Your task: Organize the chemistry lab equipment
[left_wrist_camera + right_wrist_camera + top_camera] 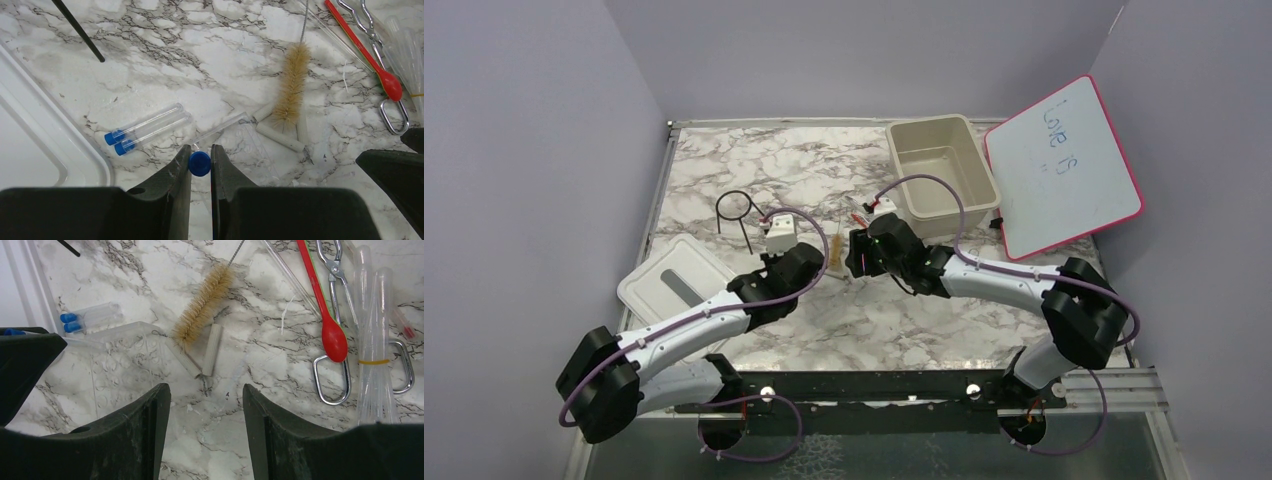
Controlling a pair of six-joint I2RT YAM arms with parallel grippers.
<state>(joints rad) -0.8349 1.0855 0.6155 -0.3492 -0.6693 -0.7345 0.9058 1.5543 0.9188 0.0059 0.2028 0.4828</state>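
Left pincer [200,148] pinching clear tube [222,131] below blue cap [199,164] | overhead view hides this | right pincer [205,390] spread | tan brush [292,85] at 1 o'clock

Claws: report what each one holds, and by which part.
Left claw pinches a clear tube below its blue cap. Right claw is open, holding nothing.

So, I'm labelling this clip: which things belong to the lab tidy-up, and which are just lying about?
Job: blue-capped tube in left tool, two loose capped tubes, wire brush, red spoon, metal clamp, black wire ring.
Lying about: beige tub, white lid, whiteboard.
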